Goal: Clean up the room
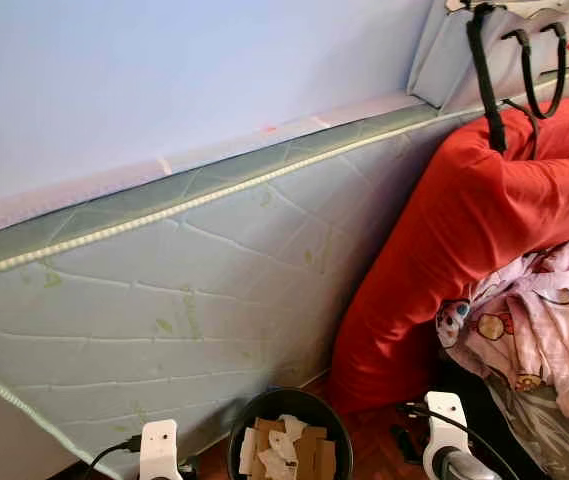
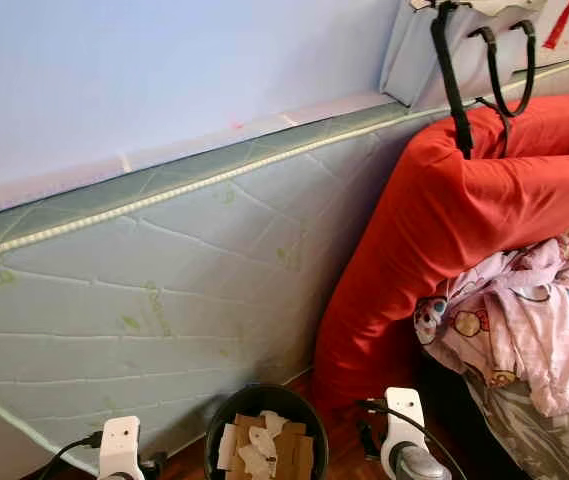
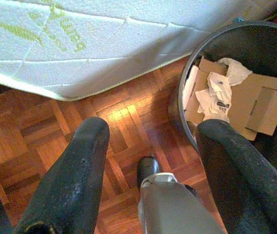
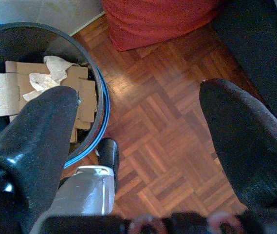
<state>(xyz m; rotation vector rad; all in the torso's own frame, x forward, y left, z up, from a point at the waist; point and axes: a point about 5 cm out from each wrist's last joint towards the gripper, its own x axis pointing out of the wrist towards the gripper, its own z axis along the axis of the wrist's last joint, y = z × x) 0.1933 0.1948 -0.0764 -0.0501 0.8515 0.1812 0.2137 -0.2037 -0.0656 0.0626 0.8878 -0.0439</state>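
Note:
A black waste bin (image 1: 289, 398) stands on the parquet floor right before me, between my two arms. Flattened cardboard (image 3: 255, 102) and crumpled white paper (image 3: 216, 92) lie inside it. My left gripper (image 3: 153, 129) hangs open over bare floor beside the bin, with nothing between its fingers. On the bin's (image 4: 26, 44) other side my right gripper (image 4: 138, 95) is open too and holds nothing. A heap of pink printed clothes (image 1: 544, 320) lies at the right, against a big red cushion (image 1: 444, 240).
A pale quilted mattress (image 1: 214, 290) leans on the wall just behind the bin. A grey bag with black handles (image 1: 504, 50) is against the wall above the red cushion. Dark bedding lies under the clothes at the far right. My feet (image 3: 148, 168) stand on the parquet by the bin.

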